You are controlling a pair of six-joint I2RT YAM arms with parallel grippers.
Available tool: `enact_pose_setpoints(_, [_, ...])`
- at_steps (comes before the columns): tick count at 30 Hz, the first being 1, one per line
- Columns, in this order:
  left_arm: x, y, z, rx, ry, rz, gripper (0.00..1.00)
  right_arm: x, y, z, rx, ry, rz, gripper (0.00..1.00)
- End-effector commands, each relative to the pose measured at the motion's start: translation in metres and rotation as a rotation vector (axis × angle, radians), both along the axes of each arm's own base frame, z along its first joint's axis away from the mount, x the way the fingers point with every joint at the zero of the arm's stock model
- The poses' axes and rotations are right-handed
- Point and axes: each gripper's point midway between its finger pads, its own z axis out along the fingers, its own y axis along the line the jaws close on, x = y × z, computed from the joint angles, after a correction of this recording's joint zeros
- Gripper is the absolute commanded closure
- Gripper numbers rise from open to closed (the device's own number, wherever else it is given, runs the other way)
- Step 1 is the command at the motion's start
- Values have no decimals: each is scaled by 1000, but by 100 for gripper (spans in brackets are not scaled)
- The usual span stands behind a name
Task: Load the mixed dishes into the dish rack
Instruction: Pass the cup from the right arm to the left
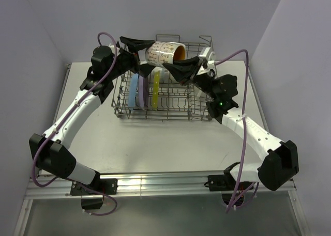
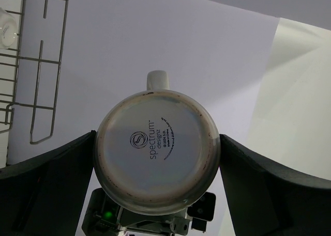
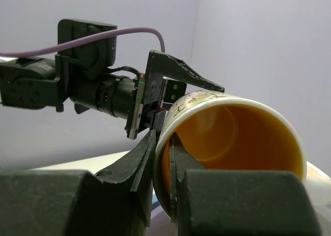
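Observation:
A patterned cup with an orange inside hangs on its side above the back of the dish rack. My right gripper is shut on its rim, one finger inside the orange wall and one outside. My left gripper is open wide, and its two fingers flank the cup's round white base closely on both sides. The cup's handle shows above the base in the left wrist view. In the rack stand a blue plate, a lavender one against it, and a yellow-green plate.
A white mug sits at the rack's back right corner. The rack's grey wires show at the left of the left wrist view. Purple cables loop over both arms. White walls close in behind and at both sides of the table.

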Motion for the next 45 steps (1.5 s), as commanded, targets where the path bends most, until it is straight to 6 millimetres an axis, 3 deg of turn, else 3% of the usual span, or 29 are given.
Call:
enact_pose_setpoints(1, [-87,-40,20,-9,-99,-366,1,6,-5,27,127,57,-57,100])
enact_pose_setpoints(3, [-86,-40,21,-11,-102,-365,1,6,-3,30,150,89,-40,100])
enact_pose_setpoints(7, [-86,-42,21,-3,-105,-378,1,-28,13,31,112,-5,142,100])
enact_pose_setpoints(12, [-93,-42,32,-33,-136,-406,1,-44,36,-1,-30,-198,148,100])
enact_pose_setpoints(14, [-97,-43,35,-42,-148,-421,1,-33,40,-14,-97,-263,51,100])
enact_pose_setpoints(17, [-101,-44,37,-44,-155,-440,1,-14,42,-20,-115,-205,-41,100])
enact_pose_setpoints(23, [-102,-50,36,-49,-156,-461,1,-18,47,-20,-123,-207,-16,100])
enact_pose_setpoints(28, [-104,-55,30,-42,-156,-472,2,-7,46,-25,-109,-101,10,100])
enact_pose_setpoints(32, [-105,-57,25,-31,-160,-464,8,-9,44,-26,-120,-115,27,100])
enact_pose_setpoints(33, [-105,-56,26,-36,-169,-460,16,-10,44,-26,-120,-113,33,100])
enact_pose_setpoints(35, [-104,-56,22,-41,-161,-460,21,-11,46,-27,-121,-101,49,100])
enact_pose_setpoints(36, [-105,-56,24,-46,-176,-460,31,-11,45,-27,-120,-97,49,100])
enact_pose_setpoints(38, [-105,-56,22,-48,-173,-460,37,-11,46,-30,-123,-82,55,100])
enact_pose_setpoints(41, [-107,-54,24,-69,-186,-463,74,-11,46,-35,-126,-63,63,100])
enact_pose_setpoints(42, [-110,-53,26,-79,-193,-468,95,-11,45,-38,-128,-53,68,100])
enact_pose_setpoints(44, [-111,-52,27,-96,-197,-469,100,-5,39,-40,-116,-19,61,100])
enact_pose_setpoints(45, [-112,-51,29,-103,-205,-468,100,-2,37,-42,-110,1,60,91])
